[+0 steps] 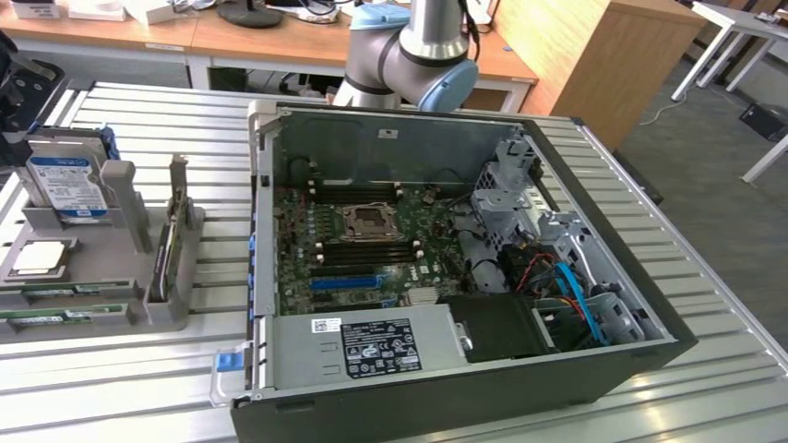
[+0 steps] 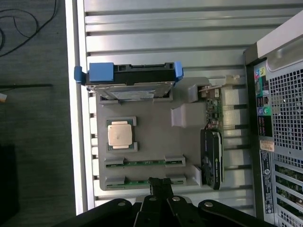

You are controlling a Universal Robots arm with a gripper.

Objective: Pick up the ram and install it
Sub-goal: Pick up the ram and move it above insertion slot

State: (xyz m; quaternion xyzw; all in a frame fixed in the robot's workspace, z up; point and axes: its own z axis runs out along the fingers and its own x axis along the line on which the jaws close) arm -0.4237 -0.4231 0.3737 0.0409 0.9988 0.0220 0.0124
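Slatted metal table [image 1: 136,369] carries an open computer case [image 1: 468,411] lying on its side, with desks and a wooden cabinet behind it. At the exterior view's left of the case, just beside it, stands a grey holder [image 1: 161,309] [image 2: 156,137]. It carries a hard drive [image 1: 62,185] [image 2: 130,90] upright at its far end, a CPU [image 1: 37,258] [image 2: 119,134] lying flat near the middle, and a graphics card [image 1: 173,242] [image 2: 212,158] on edge along the side nearest the case. The ram [image 1: 50,316] [image 2: 135,182] rests on edge in the holder's slot farthest from the drive. A second ram [image 1: 62,293] [image 2: 144,162] sits in the parallel slot between it and the CPU. Neither stick is in the case. Inside the case the motherboard [image 1: 369,226] lies exposed, a blue slot [image 1: 345,281] near its front edge and the power supply [image 1: 369,346] against the near wall. The arm [image 1: 412,55] rises behind the case's far wall. In the wrist view the pincer [image 2: 160,182] hangs well above the holder, its fingers together and gripping nothing, the tips lining up over the ram.
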